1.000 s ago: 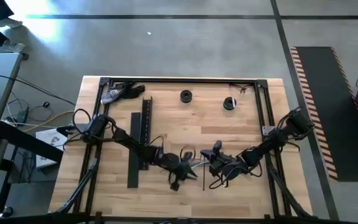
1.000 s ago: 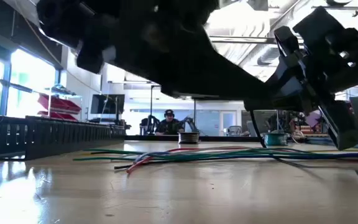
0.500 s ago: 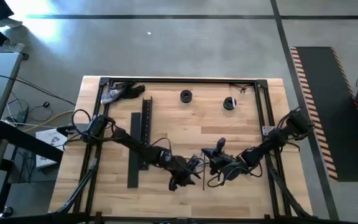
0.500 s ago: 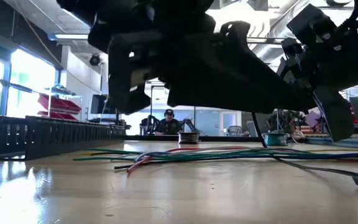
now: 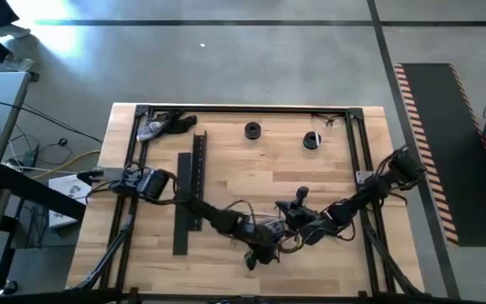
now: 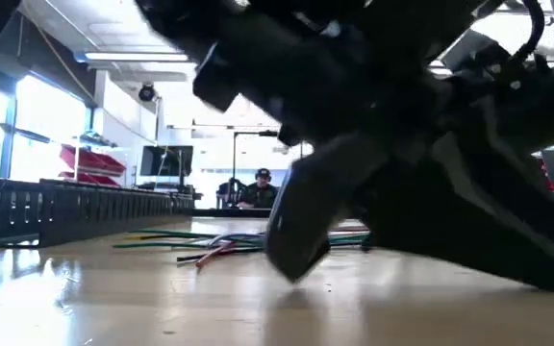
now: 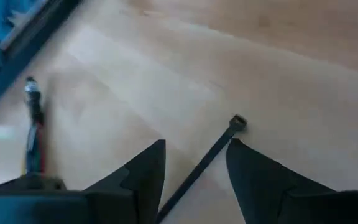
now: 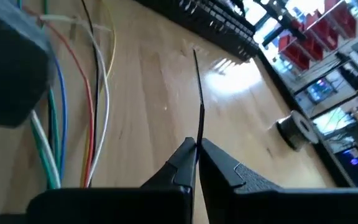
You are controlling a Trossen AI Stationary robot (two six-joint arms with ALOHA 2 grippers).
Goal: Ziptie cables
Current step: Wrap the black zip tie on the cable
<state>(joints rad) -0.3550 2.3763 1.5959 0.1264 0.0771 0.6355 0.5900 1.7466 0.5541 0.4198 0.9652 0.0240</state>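
Cables [image 8: 98, 93] lie loose on the wooden table [image 5: 226, 135], near its front middle, under and between the two grippers. In the low view the coloured strands [image 6: 221, 242] fan out flat on the board, unbundled. The black slotted channel [image 5: 197, 181] sits well apart, toward the left arm's side.

The left gripper [image 7: 194, 146] hangs low over the board with its fingers spread wide. They straddle a black zip tie [image 7: 213, 155] that lies flat on the wood, touching neither finger. The right gripper [image 8: 197, 144], just beside the cables, has its fingers pinched together on a thin dark strip [image 8: 197, 93] that stands out stiffly ahead of them. Whether that strip is the same tie cannot be told.

The wires look light, limp and slippery. They would likely splay or slide apart if lifted by one strand or by an end. A hold across the whole bunch, near its middle where the strands run closest together, seems best. The tie seems springy and thin, so it probably needs a firm pinch close to its head.
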